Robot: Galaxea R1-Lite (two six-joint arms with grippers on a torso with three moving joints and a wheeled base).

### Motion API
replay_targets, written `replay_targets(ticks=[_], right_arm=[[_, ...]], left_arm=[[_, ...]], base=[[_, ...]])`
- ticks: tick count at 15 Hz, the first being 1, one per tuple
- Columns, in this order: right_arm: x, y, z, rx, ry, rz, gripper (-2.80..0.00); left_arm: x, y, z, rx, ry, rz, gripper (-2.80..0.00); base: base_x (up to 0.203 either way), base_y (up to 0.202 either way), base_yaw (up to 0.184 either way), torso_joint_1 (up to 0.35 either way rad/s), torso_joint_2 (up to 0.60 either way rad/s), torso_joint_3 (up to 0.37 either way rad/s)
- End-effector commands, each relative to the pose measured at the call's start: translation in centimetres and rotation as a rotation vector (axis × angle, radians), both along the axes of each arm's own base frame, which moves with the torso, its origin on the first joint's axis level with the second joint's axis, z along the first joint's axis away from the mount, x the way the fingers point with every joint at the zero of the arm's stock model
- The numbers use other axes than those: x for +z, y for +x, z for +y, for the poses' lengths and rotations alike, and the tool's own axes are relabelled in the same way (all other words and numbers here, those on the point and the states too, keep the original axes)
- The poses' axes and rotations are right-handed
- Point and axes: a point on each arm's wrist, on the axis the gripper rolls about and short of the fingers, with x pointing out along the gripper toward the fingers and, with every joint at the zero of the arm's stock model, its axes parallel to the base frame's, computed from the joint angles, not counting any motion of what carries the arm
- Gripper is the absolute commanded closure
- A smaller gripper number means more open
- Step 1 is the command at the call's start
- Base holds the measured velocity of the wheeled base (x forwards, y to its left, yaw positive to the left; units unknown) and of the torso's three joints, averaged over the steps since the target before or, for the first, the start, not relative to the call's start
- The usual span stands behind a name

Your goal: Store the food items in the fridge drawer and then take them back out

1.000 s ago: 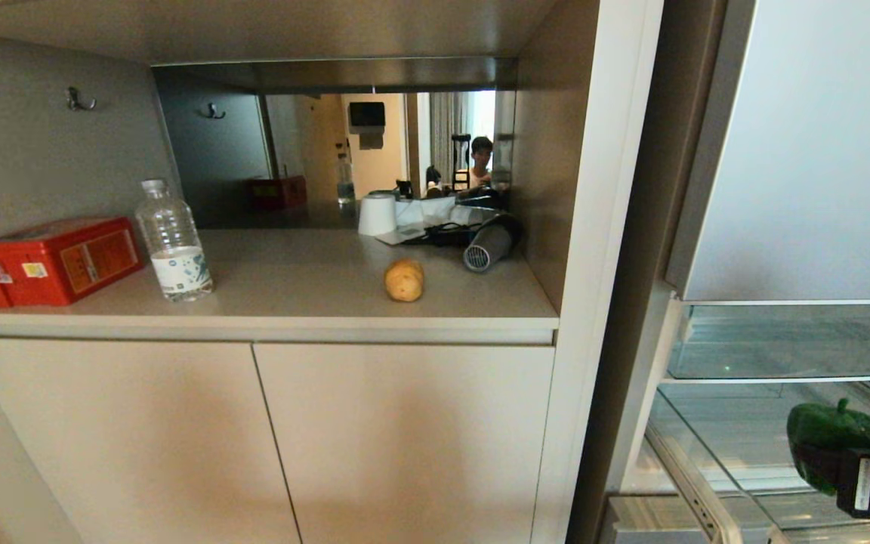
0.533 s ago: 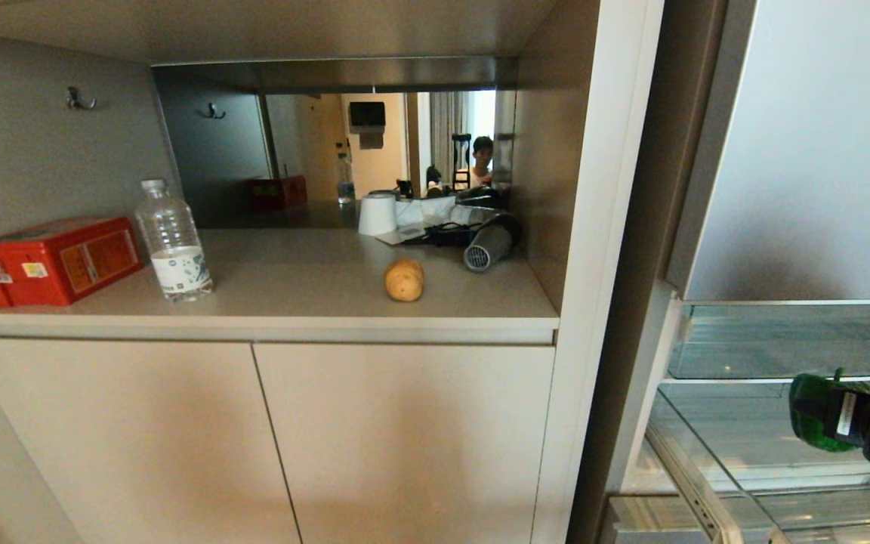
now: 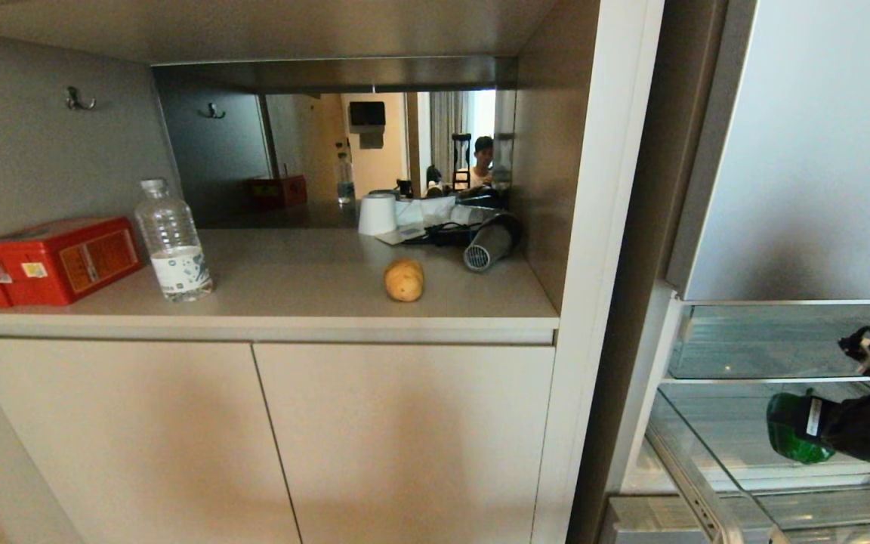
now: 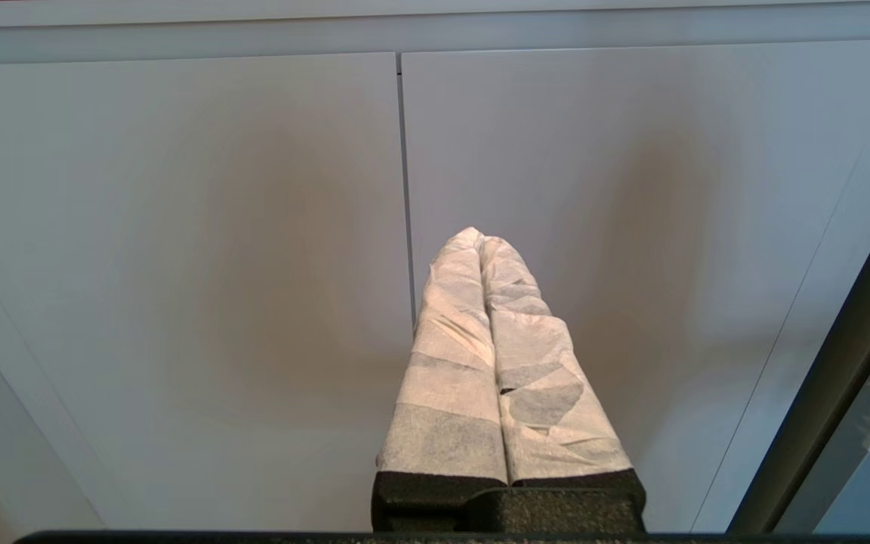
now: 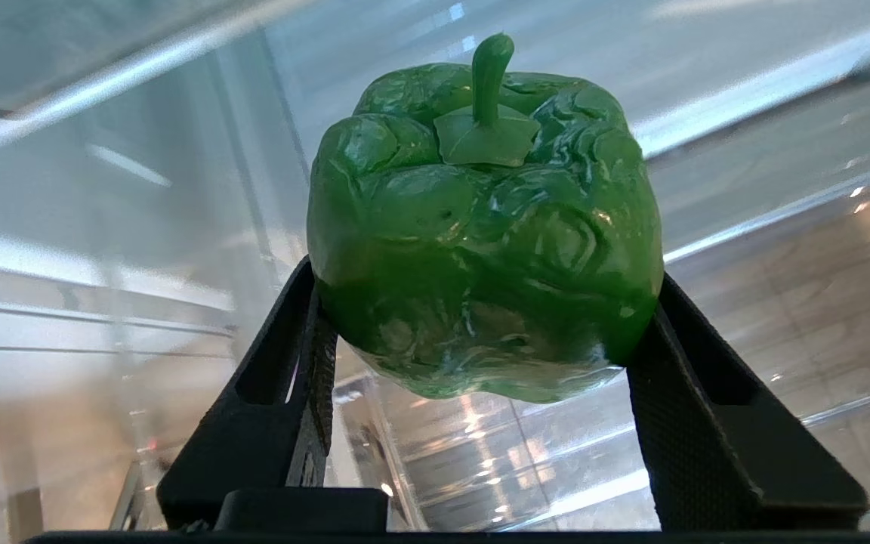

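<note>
Now right gripper (image 5: 480, 332) clamps bell pepper (image 5: 484, 227) beside fridge shelf edge (image 3: 767, 379).

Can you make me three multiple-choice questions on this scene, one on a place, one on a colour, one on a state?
1. Where is the potato?
A. on the counter
B. in the fridge
C. in a gripper

2. What colour is the box beside the bottle?
A. blue
B. red
C. white

3. What is the right gripper doing?
A. hanging open and empty
B. gripping the bottle
C. gripping the pepper

Answers: 1 A, it lies alone on the counter. 2 B, the head view shows it red. 3 C, the right wrist view shows both fingers pressed on the pepper's sides.
</note>
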Motion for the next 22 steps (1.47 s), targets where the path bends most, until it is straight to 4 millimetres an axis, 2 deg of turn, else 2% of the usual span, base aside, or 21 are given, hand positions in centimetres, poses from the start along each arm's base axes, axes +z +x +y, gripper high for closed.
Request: replay_targets(ticks=[1, 7, 10, 15, 18, 22], right_arm=[[-1.5, 0.7, -0.5, -0.008, 0.020, 0.049, 0.00], [-3.2, 2.9, -2.9, -0.051, 0.036, 0.078, 0.00], [-3.8, 3.8, -5.6, -0.096, 0.046, 0.071, 0.00], [-5.9, 3.8, -10.3, -0.171, 0.052, 0.108, 0.00], [-6.9, 3.8, -11.3, -0.175, 0.056, 0.127, 0.00], [-7.2, 3.5, -11.9, -0.190, 0.057, 0.134, 0.00]], left_arm=[[-0.3, 0.1, 0.0, 0.000, 0.000, 0.010, 0.00], [-0.3, 0.1, 0.0, 0.000, 0.000, 0.011, 0.00], [-0.3, 0.1, 0.0, 0.000, 0.000, 0.011, 0.00], [-0.3, 0.1, 0.0, 0.000, 0.000, 0.011, 0.00], [-0.3, 0.1, 0.0, 0.000, 0.000, 0.011, 0.00], [-0.3, 0.1, 0.0, 0.000, 0.000, 0.009, 0.00]], base=[[0.000, 0.000, 0.000, 0.000, 0.00, 0.000], [0.000, 0.000, 0.000, 0.000, 0.00, 0.000], [0.000, 0.000, 0.000, 0.000, 0.00, 0.000], [0.000, 0.000, 0.000, 0.000, 0.00, 0.000], [0.000, 0.000, 0.000, 0.000, 0.00, 0.000], [0.000, 0.000, 0.000, 0.000, 0.00, 0.000]])
